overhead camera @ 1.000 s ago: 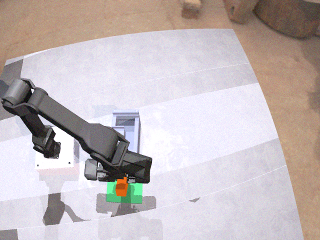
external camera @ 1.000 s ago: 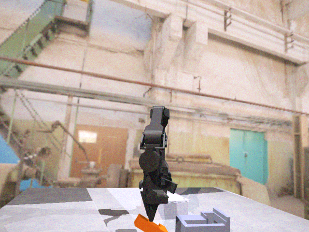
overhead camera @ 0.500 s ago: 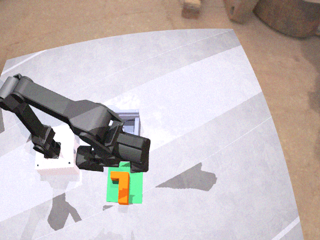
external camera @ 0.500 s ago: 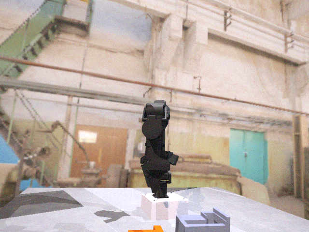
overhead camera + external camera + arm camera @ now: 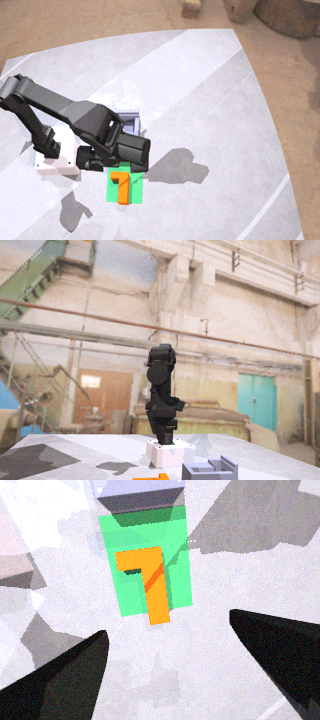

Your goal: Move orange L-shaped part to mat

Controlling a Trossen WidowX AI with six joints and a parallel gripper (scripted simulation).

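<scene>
The orange L-shaped part (image 5: pixel 123 188) (image 5: pixel 149 478) (image 5: pixel 156 592) lies on the green mat (image 5: pixel 136 192) (image 5: pixel 180 580) and looks flat. Its L-shaped end is toward the tray and its long end reaches slightly past the mat's far edge. The grey tray (image 5: pixel 137 126) (image 5: pixel 199 476) (image 5: pixel 145 487) is beside the mat, partly hidden by the arm in the top view; no orange shows in its visible recess. My gripper (image 5: pixel 117 168) (image 5: pixel 169 626) is open and empty above the part, its fingertips wide apart and clear of it.
The pale robot base (image 5: pixel 58 169) (image 5: pixel 168 457) stands to the left of the mat in the top view. The arm reaches over the tray. Dark arm shadows (image 5: pixel 178 165) (image 5: pixel 250 520) fall on the table top.
</scene>
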